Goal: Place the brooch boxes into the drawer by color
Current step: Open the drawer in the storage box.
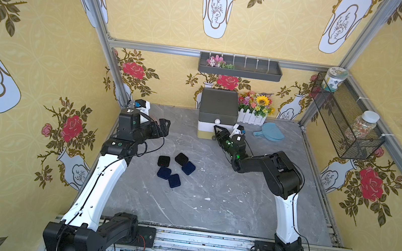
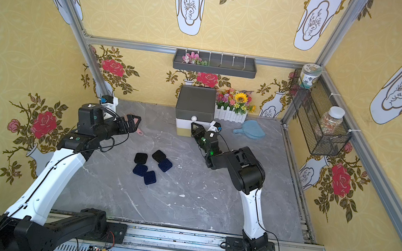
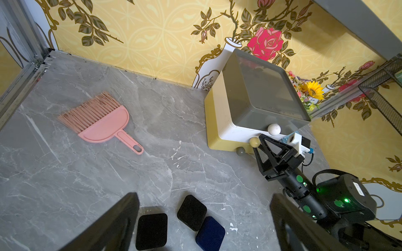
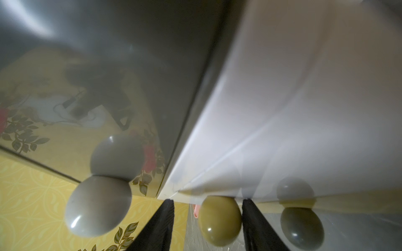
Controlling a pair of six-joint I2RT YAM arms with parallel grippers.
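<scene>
Five brooch boxes lie clustered mid-table: two black (image 1: 163,161) (image 1: 181,158) and three navy (image 1: 188,167) (image 1: 164,172) (image 1: 174,180). The drawer (image 1: 219,105) stands at the back wall, its dark grey, white and olive tiers looking pushed in. My right gripper (image 4: 208,226) is at its front, jaws open astride the olive knob (image 4: 219,220) of the white tier. One finger (image 4: 258,228) is almost on the knob and the other stands off it. My left gripper (image 1: 165,126) hangs wide open and empty, left of the drawer and behind the boxes.
A pink brush (image 3: 102,123) lies at the back left of the table. A blue dustpan (image 1: 271,132) and a flower box with a white fence (image 1: 253,106) sit right of the drawer. A dark wall tray (image 1: 240,66) and a wire basket (image 1: 341,115) hang above.
</scene>
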